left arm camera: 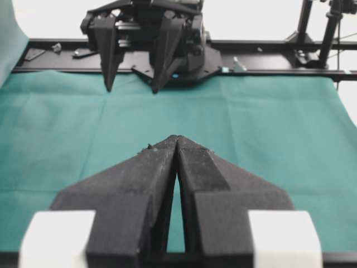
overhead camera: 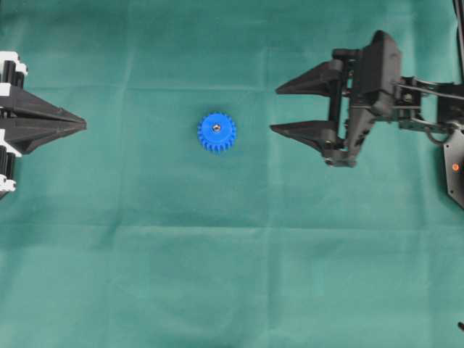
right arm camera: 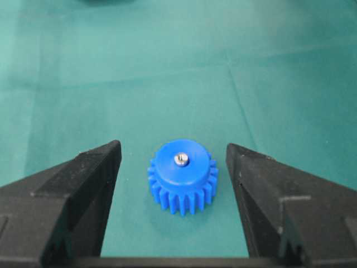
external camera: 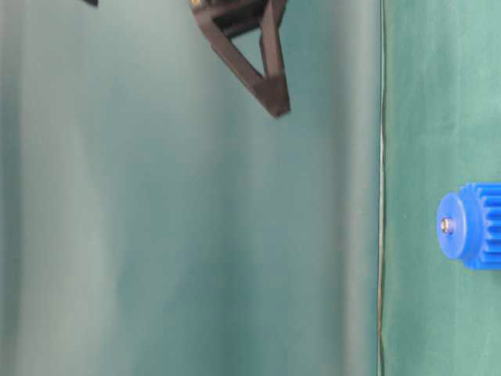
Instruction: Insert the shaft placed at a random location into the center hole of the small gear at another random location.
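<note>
Small gear (overhead camera: 217,132), unmarked, shaft (right arm camera: 181,159) inside

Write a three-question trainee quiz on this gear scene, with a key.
1. True or false: the shaft already sits in the small gear.
2. Which tool is open? A) left tool B) right tool
3. What covers the table?

Key:
1. True; a silvery pin shows in the center hole in the overhead and right wrist views.
2. B; its jaws stand wide apart and hold nothing, while the left tool's fingers meet at their tips.
3. A green cloth.
</note>
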Motion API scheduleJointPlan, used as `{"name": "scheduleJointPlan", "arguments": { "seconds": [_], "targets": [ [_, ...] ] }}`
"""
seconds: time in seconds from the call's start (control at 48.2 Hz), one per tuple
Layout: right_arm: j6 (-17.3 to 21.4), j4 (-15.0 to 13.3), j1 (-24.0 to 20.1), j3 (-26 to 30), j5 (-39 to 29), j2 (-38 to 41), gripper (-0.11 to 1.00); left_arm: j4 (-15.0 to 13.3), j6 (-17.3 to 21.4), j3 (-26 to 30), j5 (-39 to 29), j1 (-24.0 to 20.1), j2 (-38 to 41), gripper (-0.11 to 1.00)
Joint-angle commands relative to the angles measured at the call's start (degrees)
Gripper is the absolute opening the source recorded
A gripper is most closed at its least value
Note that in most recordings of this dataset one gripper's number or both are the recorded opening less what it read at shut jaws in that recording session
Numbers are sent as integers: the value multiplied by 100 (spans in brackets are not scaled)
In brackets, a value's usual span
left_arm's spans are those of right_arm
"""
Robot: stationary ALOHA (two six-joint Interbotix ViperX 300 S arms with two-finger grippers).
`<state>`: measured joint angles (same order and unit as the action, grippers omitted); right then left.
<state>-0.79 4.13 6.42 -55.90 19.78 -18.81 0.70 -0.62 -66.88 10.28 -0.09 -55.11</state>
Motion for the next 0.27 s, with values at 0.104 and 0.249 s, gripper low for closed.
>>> {"name": "scheduleJointPlan", "arguments": {
  "seconds": [0.104, 0.249],
  "targets": [
    [18, -9, -9, -132, -9, -413, 76, 18, -9, 105, 26, -9, 35, 0],
    [18, -9, -18, -211, 0, -554, 76, 18, -9, 97, 18, -18, 44, 0]
  ]
}}
